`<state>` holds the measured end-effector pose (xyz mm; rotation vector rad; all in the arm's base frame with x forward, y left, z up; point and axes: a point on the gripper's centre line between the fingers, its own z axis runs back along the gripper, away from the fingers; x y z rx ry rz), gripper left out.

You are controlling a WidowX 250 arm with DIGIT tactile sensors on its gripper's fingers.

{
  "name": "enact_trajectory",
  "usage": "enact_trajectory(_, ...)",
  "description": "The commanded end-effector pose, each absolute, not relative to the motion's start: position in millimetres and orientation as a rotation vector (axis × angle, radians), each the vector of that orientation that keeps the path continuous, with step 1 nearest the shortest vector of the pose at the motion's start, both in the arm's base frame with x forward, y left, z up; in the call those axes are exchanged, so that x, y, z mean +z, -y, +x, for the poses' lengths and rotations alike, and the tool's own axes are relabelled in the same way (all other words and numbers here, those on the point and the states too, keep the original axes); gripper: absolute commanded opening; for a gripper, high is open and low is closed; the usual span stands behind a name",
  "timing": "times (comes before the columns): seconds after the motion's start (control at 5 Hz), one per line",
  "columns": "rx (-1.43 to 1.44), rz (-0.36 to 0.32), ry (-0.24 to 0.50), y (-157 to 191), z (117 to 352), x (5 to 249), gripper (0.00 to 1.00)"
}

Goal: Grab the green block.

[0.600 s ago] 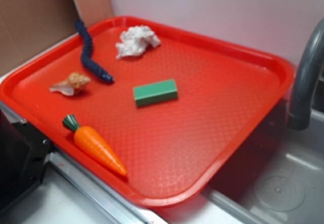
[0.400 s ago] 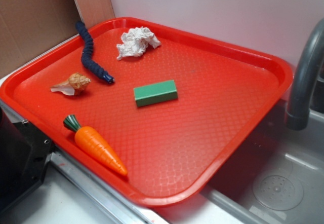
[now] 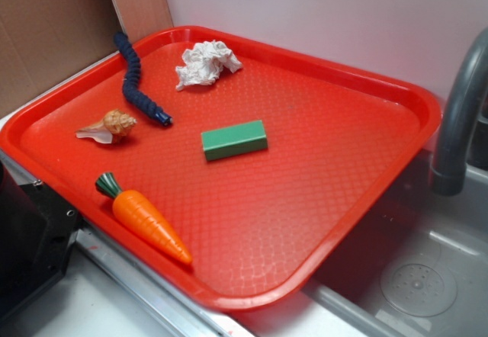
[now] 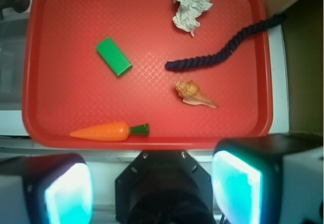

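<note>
While the pincer (image 4: 152, 196) is held high above the near edge of the red tray (image 3: 358, 78), its two pads (image 4: 68, 193) stand wide apart with nothing between them, so it is released and empty. In the wrist view the whole tray is seen from above; in the exterior view the pincer itself is not seen.

The green block (image 3: 234, 139) lies flat on the tray floor, close to the middle, clear of every rim. Nothing touches it: the toy carrot (image 3: 145, 219) lies along the near edge, the shell (image 3: 107, 126) and the dark blue rope (image 3: 137, 78) lie toward the left side, and the crumpled paper (image 3: 206, 62) sits near the far left corner.

The step in hand is judged to be the approach, not yet begun in earnest. For a good grasp the pincer should be carried over the block's middle, then turned so that the pads close across the short width, since the block lies at a slant to the tray edges in the wrist view. A straight descent is advised, with the pads kept spread until they straddle both long faces. Bare tray on all sides leaves room for error.

No brand, label or writing can be read on anything.
</note>
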<state>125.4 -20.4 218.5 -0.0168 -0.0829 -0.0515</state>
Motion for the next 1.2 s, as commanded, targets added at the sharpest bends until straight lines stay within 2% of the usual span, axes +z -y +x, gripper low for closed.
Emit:
enact_trajectory(0.0, -0.257, 0.001, 0.164, 34, 146, 195, 1.00)
enact_trajectory(0.2, -0.404, 0.028, 0.223, 41, 167, 167, 1.00)
enact_trajectory(0.4, -0.414, 0.057, 0.216, 46, 184, 148, 1.00)
enact_trajectory(0.8, -0.442, 0.033, 0.193, 52, 224, 103, 1.00)
enact_trajectory(1.0, -0.476, 0.048, 0.178, 57, 237, 82, 1.00)
